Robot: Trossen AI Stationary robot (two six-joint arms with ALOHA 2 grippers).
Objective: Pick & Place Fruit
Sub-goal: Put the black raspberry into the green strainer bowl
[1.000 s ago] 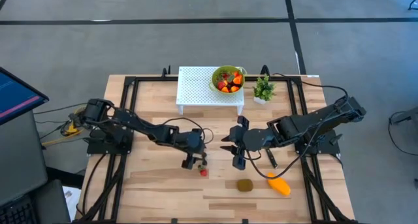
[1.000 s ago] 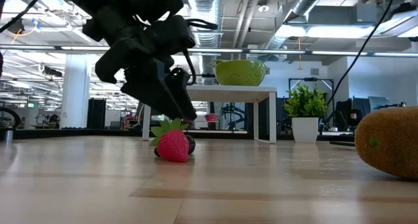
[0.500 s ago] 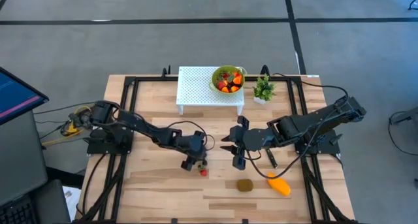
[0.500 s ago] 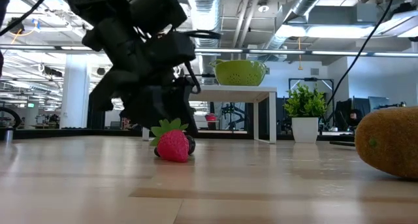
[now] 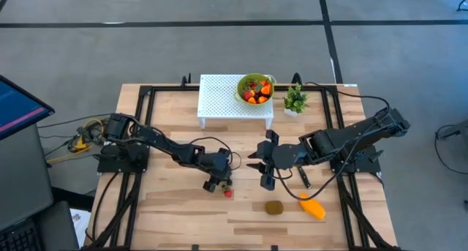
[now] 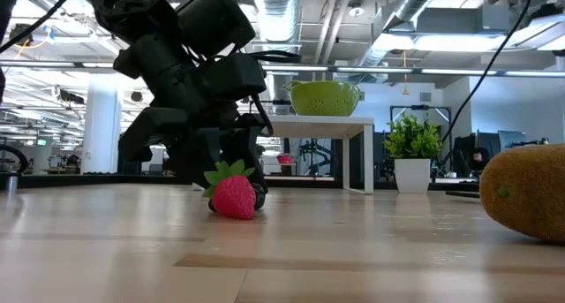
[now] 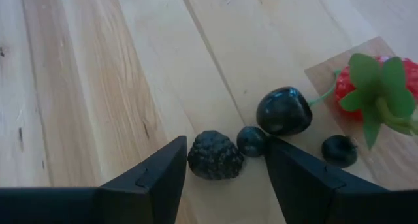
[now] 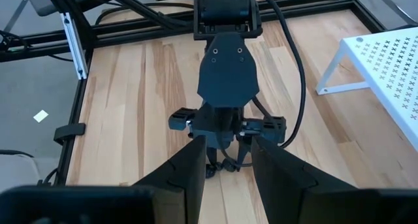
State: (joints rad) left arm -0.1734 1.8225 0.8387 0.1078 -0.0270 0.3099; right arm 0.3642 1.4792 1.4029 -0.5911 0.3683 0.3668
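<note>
Light falls evenly and brightly from overhead — in the low view ceiling strip lamps [image 6: 415, 71] glow white behind the scene. On the bench [image 5: 175, 207] shadows are soft and short under the arms. The low view keeps the strawberry [image 6: 234, 195] sharp, while the kiwi [image 6: 526, 193] at its edge is blurred. A small highlight glints on the glossy dark berry [image 7: 283, 112] — no harsh glare.

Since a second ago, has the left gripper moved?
Yes. In the low view the left gripper has dropped onto the table behind the strawberry, which has stayed put; its fingers now straddle a blackberry.
</note>
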